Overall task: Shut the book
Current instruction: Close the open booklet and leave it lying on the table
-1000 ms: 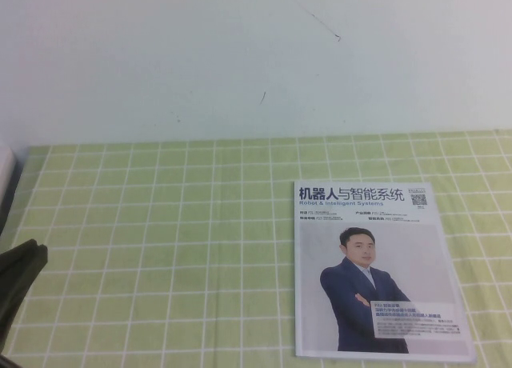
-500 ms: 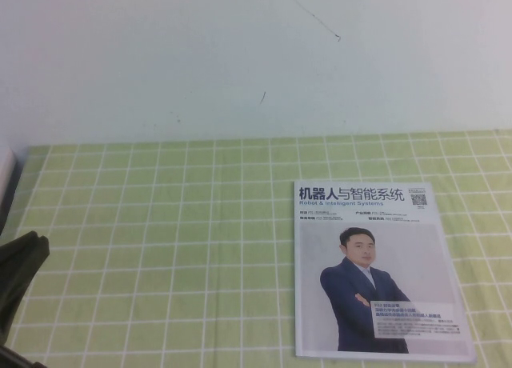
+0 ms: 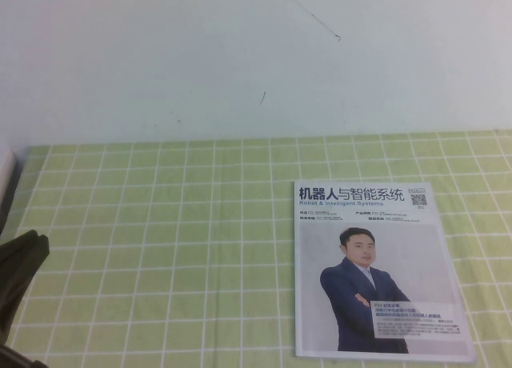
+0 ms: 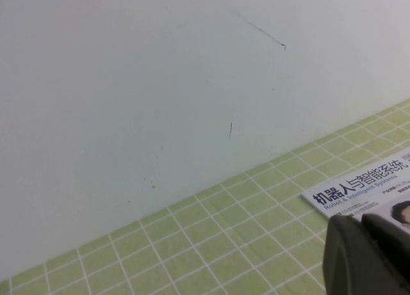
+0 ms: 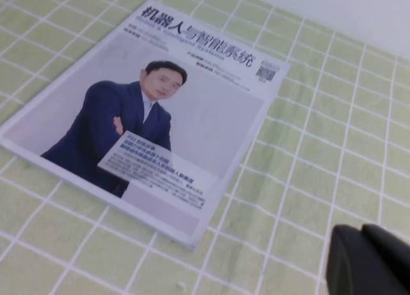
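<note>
Table [image 3: 160, 224], green checked cloth. Closed book [image 3: 372, 272] lies flat on it, well right of left gripper [image 3: 20, 276], near right gripper [image 5: 371, 260], apart.

A pale wall [image 3: 160, 64] (a thin dark scratch [image 3: 320, 22] crosses it) rises behind the far edge of the green, white-gridded tablecloth [image 3: 160, 224], evenly lit.

We log the book [image 3: 376, 272] lying flat and closed on the table [image 3: 160, 224]. It sits in the right half, with its near edge close to the table's near side and its title end toward the wall [image 3: 240, 64], which stands behind the table's far edge. Left pincer [image 4: 364, 244]: at the table's left side, near end, well apart from the book. Right pincer [image 5: 365, 260]: over bare table to the right of the book, not touching it.
</note>
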Tool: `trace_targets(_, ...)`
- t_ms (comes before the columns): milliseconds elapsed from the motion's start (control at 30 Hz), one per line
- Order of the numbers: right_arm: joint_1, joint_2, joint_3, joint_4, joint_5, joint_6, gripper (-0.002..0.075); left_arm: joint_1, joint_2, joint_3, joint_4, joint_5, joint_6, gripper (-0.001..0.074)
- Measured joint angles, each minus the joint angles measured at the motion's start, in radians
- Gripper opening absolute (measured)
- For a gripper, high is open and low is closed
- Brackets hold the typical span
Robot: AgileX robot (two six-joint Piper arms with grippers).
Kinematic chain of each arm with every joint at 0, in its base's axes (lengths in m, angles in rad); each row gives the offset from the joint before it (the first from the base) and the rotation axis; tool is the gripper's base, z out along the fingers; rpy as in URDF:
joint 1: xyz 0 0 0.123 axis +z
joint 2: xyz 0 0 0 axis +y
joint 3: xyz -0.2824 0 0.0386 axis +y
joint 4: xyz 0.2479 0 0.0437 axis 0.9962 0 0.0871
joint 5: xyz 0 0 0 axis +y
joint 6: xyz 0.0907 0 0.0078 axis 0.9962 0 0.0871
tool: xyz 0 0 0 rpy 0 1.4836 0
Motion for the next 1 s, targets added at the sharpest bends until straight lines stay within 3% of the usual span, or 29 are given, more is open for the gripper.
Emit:
trace_targets(233,-0.037,-0.212,0.114,-0.106,-0.116,-0.004,-0.0003,0.000,0.000,0.000,0.000,0.000,0.000,-0.0004)
trace_targets(533,-0.114,-0.230,0.373,-0.265,-0.326,0.002,-0.0003,0.000,0.000,0.000,-0.001,-0.002,0.000,-0.0004)
trace_targets(1000,-0.118,-0.230,0.388,-0.265,-0.381,0.026,-0.0003,0.000,0.000,0.000,-0.001,0.028,0.000,-0.0004)
